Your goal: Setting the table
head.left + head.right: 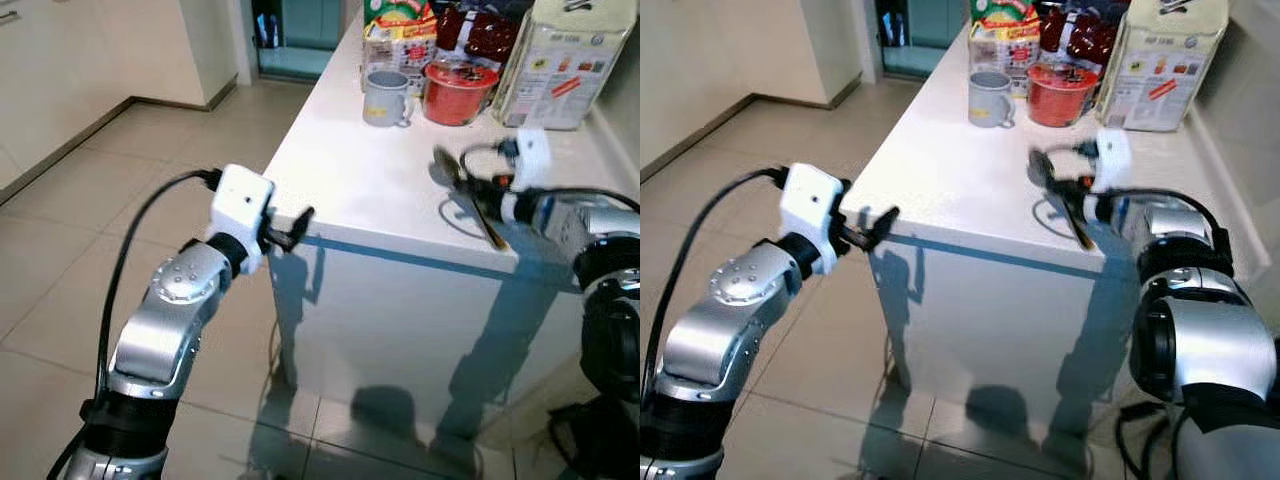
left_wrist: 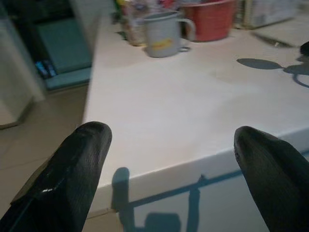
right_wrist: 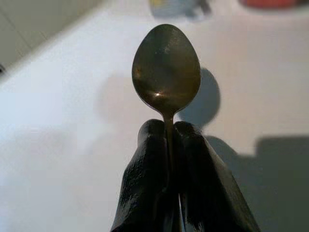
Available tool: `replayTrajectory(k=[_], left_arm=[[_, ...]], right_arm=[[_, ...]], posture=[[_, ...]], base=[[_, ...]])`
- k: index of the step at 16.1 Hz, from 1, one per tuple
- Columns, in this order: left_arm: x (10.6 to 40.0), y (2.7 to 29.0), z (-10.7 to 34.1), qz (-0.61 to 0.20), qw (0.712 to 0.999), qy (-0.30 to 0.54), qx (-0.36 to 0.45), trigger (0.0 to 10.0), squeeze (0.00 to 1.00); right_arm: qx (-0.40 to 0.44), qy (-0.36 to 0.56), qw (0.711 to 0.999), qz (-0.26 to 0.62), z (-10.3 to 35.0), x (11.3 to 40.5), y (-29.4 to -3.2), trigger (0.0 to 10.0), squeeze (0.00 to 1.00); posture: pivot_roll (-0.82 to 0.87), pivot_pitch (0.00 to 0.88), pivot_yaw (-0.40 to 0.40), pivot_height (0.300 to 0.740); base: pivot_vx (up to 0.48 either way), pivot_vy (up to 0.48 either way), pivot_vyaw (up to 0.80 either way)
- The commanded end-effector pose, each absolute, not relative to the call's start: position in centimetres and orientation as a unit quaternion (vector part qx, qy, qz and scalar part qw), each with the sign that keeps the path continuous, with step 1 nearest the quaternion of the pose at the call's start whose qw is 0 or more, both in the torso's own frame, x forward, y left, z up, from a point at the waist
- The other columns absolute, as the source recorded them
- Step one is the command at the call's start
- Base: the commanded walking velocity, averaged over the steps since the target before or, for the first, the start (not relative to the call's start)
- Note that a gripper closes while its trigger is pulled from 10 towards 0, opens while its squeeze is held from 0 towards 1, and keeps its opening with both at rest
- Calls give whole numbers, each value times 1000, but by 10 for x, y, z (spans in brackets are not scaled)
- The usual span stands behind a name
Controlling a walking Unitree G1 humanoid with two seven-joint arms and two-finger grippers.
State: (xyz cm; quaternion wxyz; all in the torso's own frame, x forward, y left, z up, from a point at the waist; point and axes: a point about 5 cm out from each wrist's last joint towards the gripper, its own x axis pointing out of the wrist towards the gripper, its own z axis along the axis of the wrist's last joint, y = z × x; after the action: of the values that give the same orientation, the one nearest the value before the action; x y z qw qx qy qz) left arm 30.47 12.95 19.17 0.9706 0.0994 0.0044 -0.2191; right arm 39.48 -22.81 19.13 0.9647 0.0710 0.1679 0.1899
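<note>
"What am I looking at?"

"I'm hovering over the long white rectangular table. The grey mug and red bowl are sitting at its far end."

"And the grippers?"

"The right gripper is pinching the dark metal spoon by its neck, above the near edge. The left gripper is gaping empty off the corner. With so thin a pinch, I'm worrying about the spoon twisting or dropping past the edge."
</note>
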Motion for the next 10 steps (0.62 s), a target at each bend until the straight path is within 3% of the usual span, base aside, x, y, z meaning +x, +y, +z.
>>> replayTrajectory(k=[1, 4, 8, 9, 10], left_arm=[[308, 128, 198, -210, 972, -12, 101, 10000, 0], [303, 127, 202, -199, 975, -27, 94, 10000, 0], [301, 127, 202, -174, 981, -34, 82, 10000, 0], [300, 127, 203, -175, 980, -34, 85, 10000, 0], [301, 126, 202, -178, 979, -32, 93, 10000, 0]], right_arm=[[91, 127, 969, 190, 208, 399, -226, 0, 0], [164, 51, 963, 210, 227, 394, -220, 0, 0], [264, -71, 938, 213, 254, 361, -196, 0, 0], [280, -89, 934, 204, 254, 348, -188, 1843, 0], [277, -100, 936, 192, 250, 332, -179, 10000, 0]], posture=[[9, 0, 29, 740], [28, 0, 13, 740], [35, 0, -6, 740], [32, 0, -1, 740], [21, 0, 9, 740]], base=[[0, 0, 0], [0, 0, 0], [0, 0, 0], [0, 0, 0], [0, 0, 0]])
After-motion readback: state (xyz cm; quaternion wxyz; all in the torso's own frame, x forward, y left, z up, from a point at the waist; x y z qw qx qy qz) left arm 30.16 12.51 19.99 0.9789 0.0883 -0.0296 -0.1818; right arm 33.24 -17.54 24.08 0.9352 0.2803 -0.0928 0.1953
